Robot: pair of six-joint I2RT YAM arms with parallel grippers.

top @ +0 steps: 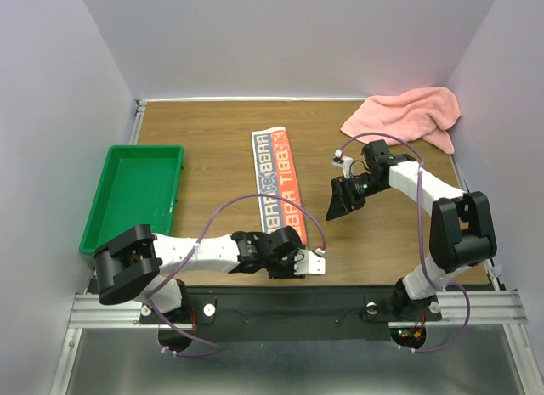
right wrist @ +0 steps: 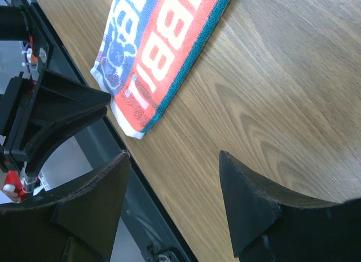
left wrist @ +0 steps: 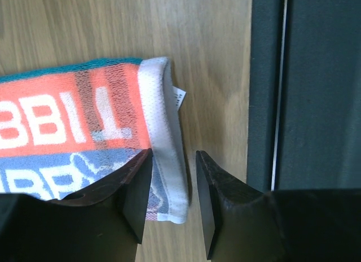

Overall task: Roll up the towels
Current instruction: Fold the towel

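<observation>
Left gripper [left wrist: 174, 156], jaws partly spread, straddles the printed towel [left wrist: 73, 115] at its near white hem; right gripper [right wrist: 173, 154] hovers wide open beside it.

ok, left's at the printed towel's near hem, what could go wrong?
1. Left gripper straddles only the middle of the printed towel's white hem. Closing may catch little cloth and start a skewed roll.
2. That end lies near the table edge and could drag off.
3. Right gripper hangs open beside it, pinning nothing.
</observation>
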